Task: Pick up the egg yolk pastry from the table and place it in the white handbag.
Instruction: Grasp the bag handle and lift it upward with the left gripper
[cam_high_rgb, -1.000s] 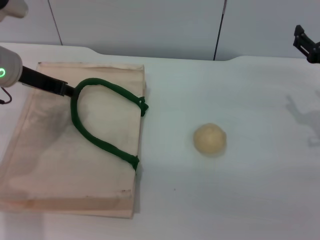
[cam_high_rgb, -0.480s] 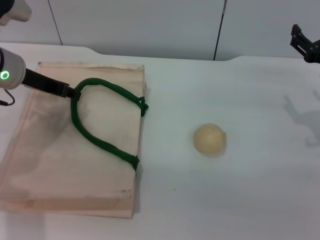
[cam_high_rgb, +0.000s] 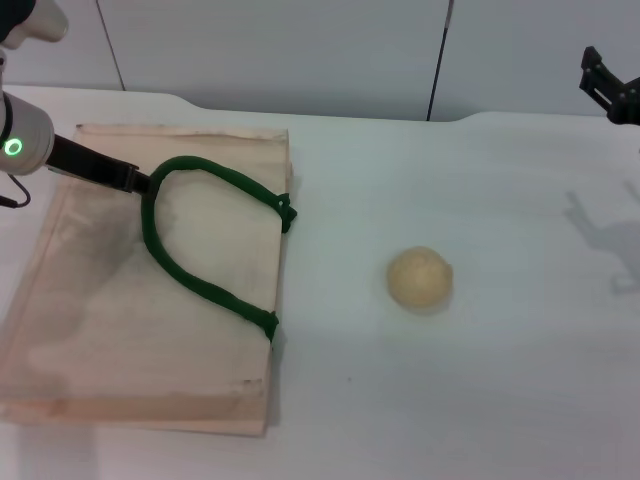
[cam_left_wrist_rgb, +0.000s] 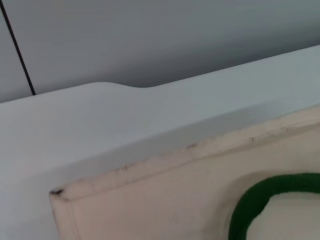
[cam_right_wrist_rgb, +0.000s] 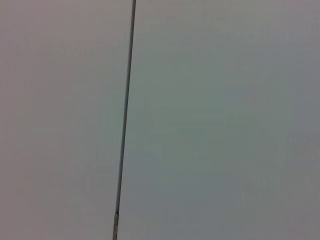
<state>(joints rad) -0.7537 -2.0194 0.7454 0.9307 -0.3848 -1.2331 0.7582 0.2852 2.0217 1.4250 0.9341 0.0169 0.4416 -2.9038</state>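
The egg yolk pastry (cam_high_rgb: 420, 277), a pale-yellow ball, sits on the white table right of centre. The white handbag (cam_high_rgb: 120, 320) lies flat at the left, cream-peach with a dark green loop handle (cam_high_rgb: 200, 285). My left gripper (cam_high_rgb: 140, 182) reaches in from the left over the bag and is part open at the far-left end of the handle, not gripping it. The left wrist view shows the bag's far corner (cam_left_wrist_rgb: 150, 200) and a bit of the handle (cam_left_wrist_rgb: 260, 200). My right gripper (cam_high_rgb: 610, 92) hangs high at the far right, well away from the pastry.
The white table (cam_high_rgb: 500, 400) runs to a grey wall at the back, with a curved far edge (cam_high_rgb: 200, 103). The right wrist view shows only the wall with a dark seam (cam_right_wrist_rgb: 125, 120).
My left arm has stayed almost in place. My right gripper has shifted a little to the left. The pastry and the bag have not moved.
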